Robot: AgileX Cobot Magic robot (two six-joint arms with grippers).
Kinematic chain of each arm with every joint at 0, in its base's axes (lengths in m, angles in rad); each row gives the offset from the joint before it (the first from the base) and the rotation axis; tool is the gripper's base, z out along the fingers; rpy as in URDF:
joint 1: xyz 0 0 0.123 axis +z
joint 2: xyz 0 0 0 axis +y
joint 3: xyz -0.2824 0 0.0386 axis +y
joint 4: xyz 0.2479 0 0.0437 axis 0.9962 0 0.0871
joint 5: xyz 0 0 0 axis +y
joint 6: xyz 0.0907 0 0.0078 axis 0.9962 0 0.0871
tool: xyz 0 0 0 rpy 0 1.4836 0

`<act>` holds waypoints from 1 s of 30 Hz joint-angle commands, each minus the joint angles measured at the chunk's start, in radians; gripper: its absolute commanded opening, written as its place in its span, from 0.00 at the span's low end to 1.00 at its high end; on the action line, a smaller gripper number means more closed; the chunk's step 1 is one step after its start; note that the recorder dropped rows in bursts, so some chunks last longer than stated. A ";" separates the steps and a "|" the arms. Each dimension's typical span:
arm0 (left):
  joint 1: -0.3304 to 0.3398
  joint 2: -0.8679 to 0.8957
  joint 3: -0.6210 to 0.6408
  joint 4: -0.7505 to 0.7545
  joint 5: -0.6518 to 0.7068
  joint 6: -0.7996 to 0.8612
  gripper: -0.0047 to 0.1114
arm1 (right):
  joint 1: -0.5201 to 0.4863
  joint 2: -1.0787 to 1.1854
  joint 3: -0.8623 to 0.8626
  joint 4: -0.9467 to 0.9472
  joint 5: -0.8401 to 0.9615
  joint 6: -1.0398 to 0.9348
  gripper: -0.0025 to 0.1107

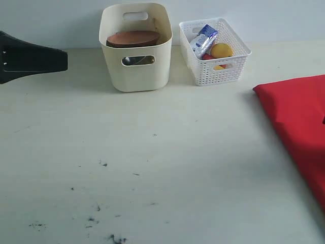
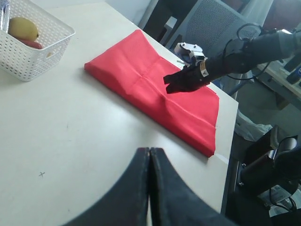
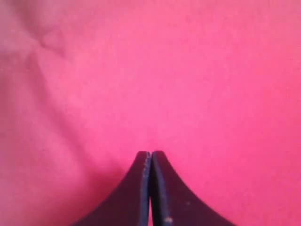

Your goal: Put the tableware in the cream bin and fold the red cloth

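The cream bin [image 1: 134,46] stands at the back of the table. A brown wooden plate [image 1: 133,38] lies in it, and steel tableware [image 1: 137,60] shows through its handle cutout. The red cloth [image 1: 299,117] lies folded into a long rectangle at the table's right edge [image 2: 155,89] and fills the right wrist view [image 3: 188,70]. My right gripper [image 3: 151,153] is shut, with nothing between its fingers. It hovers just over or rests on the cloth's middle [image 2: 171,84]. My left gripper [image 2: 150,149] is shut and empty over the bare table at the far left [image 1: 63,61].
A white lattice basket [image 1: 216,51] stands right of the bin and holds a milk carton [image 1: 204,38] and a lemon [image 1: 222,50]. In the left wrist view the basket [image 2: 33,52] sits apart from the cloth. Dark specks mark the near tabletop [image 1: 101,208].
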 commanded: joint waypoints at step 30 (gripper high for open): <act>0.003 -0.007 0.002 0.018 -0.004 -0.050 0.04 | 0.003 0.320 -0.623 0.427 0.267 -0.452 0.02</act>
